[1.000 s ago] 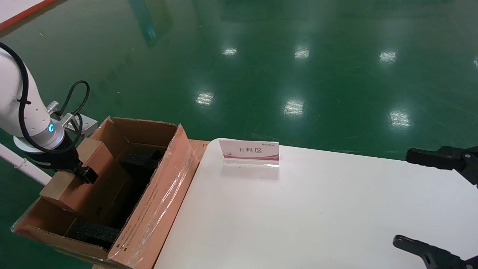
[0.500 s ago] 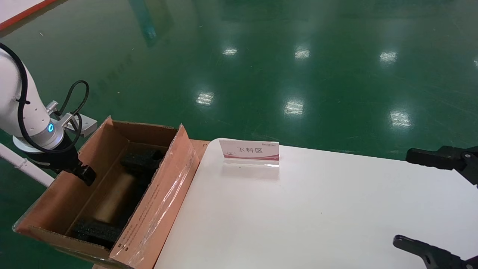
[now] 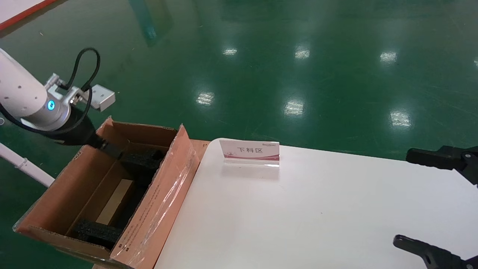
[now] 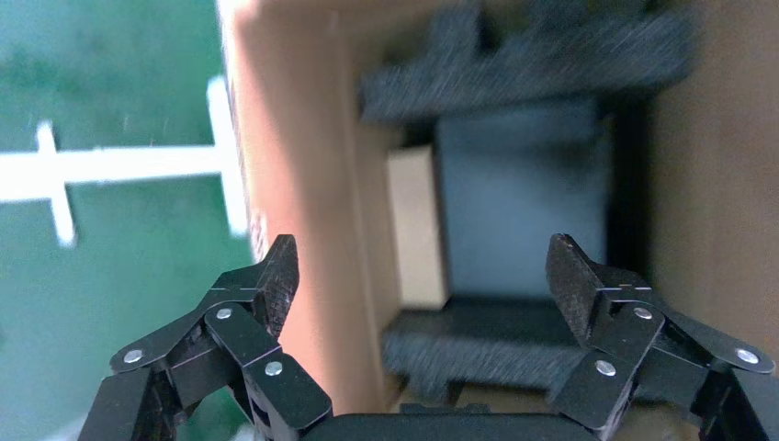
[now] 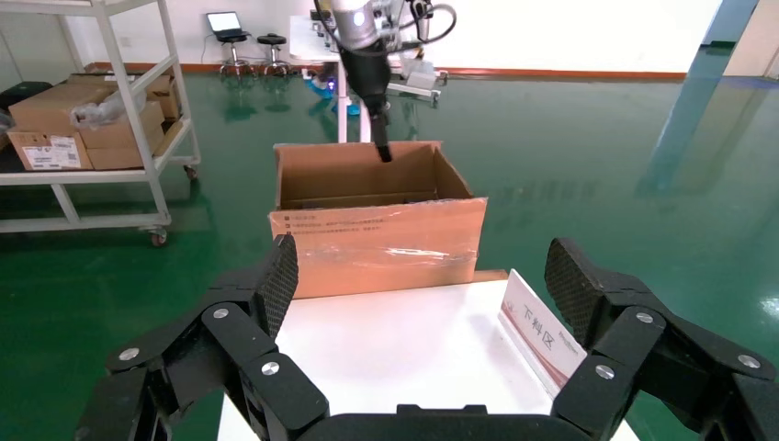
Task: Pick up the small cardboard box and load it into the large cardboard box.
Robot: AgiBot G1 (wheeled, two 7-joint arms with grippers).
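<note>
The large cardboard box (image 3: 157, 209) stands open at the table's left end, with black foam blocks (image 3: 140, 158) inside. The small cardboard box (image 3: 115, 201) lies down inside it between the foam blocks, partly in shadow. It also shows in the left wrist view (image 4: 418, 230). My left gripper (image 3: 110, 149) is open and empty, and hangs over the far left corner of the large box (image 4: 294, 165). In its own view the left gripper (image 4: 427, 276) holds nothing. My right gripper (image 3: 402, 197) is open and empty at the table's right edge.
A white table (image 3: 298, 216) lies to the right of the large box, with a small white sign (image 3: 249, 152) standing at its far edge. Green floor surrounds it. The right wrist view shows a shelf cart with cartons (image 5: 92, 119) behind the large box (image 5: 377, 248).
One second ago my left gripper held the small box over the large box. It let go, the small box dropped inside, and the gripper rose and moved toward the far corner.
</note>
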